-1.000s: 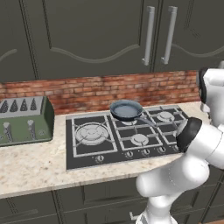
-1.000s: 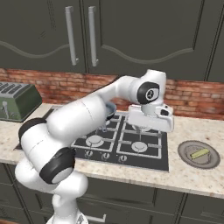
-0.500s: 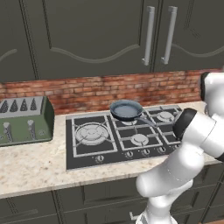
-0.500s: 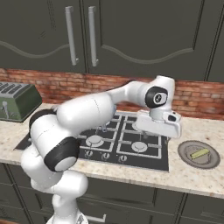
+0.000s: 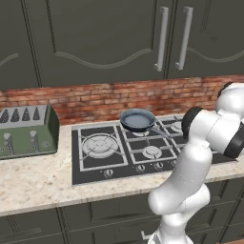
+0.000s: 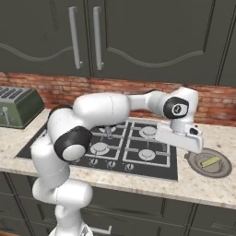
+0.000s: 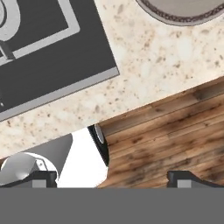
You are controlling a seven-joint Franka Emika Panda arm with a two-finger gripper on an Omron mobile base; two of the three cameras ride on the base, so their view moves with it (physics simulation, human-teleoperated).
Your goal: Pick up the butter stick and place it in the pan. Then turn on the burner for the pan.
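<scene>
currently the arm reaches from the base up and across the cooktop (image 6: 115, 152) toward the right end of the counter (image 6: 193, 182), its upper links roughly level above the burners. the wrist bends down at the far end, so the gripper (image 7: 111, 177) hangs over the counter's front edge just past the cooktop's right side. in the hand view the two finger tips (image 7: 43, 178) stand far apart at the bottom of the frame, with nothing between them; the jaws are fully spread and empty. below them lie speckled counter, the cooktop's corner and wood floor (image 7: 175, 131).

the butter stick (image 6: 210, 162) lies on a small round plate (image 6: 203, 167) on the counter to the right of the cooktop, near the hand and not touched by it.

the pan (image 5: 137, 119) sits on a rear burner of the cooktop, its thin handle pointing toward the front right. a toaster (image 5: 26, 131) stands on the counter at the left.
</scene>
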